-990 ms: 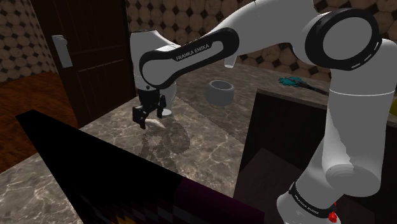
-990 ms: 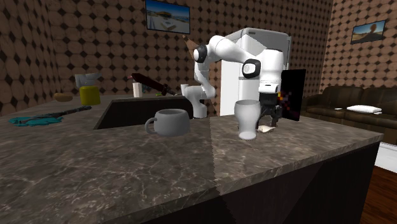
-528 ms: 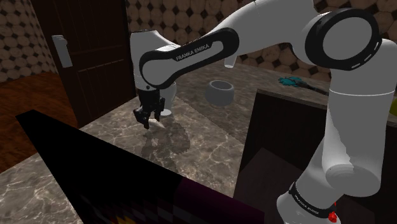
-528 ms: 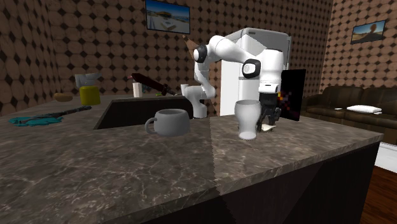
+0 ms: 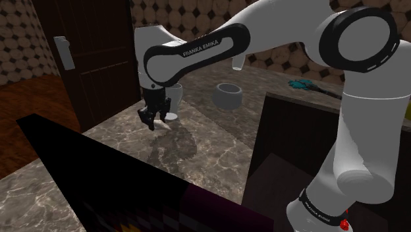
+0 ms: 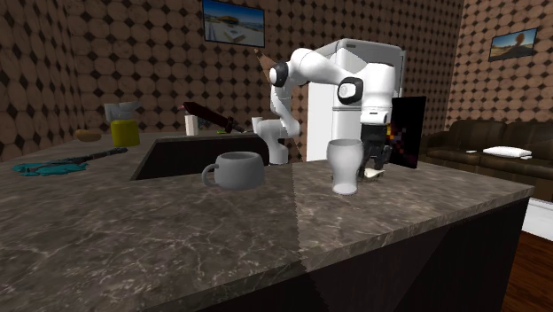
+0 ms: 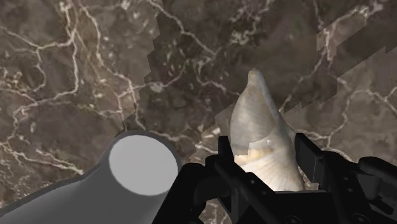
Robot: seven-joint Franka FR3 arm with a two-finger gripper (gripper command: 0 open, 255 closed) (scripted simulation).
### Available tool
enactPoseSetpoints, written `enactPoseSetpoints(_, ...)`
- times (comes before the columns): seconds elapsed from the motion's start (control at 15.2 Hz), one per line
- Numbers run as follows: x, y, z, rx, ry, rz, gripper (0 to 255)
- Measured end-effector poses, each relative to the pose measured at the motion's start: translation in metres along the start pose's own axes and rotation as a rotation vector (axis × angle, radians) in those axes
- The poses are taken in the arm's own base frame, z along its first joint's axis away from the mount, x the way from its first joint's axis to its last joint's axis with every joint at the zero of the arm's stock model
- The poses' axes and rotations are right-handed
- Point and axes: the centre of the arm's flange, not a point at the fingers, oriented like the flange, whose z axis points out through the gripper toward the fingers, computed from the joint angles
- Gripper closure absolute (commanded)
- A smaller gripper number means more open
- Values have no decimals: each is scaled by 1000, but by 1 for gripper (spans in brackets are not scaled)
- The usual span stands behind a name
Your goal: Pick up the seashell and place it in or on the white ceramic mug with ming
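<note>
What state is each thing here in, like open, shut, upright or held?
gripper: shut on the seashell.
seashell: clasped in the gripper, pointed end away from the hand.
grey mug: upright on the counter, mouth up.
tall white cup: upright on the counter.
dark door: shut.

Glossy marble countertop (image 7: 76,63); ribbed seashell (image 7: 262,137)

You see dim, even light. The arm (image 5: 197,51) throws a soft shadow on the marble countertop (image 5: 112,142); in the wrist view its edges look jagged.
</note>
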Motion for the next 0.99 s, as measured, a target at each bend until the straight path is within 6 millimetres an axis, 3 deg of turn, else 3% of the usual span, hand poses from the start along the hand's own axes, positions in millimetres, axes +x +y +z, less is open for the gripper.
enactPoseSetpoints(0.99,0,1,-80,0,0,0,255)
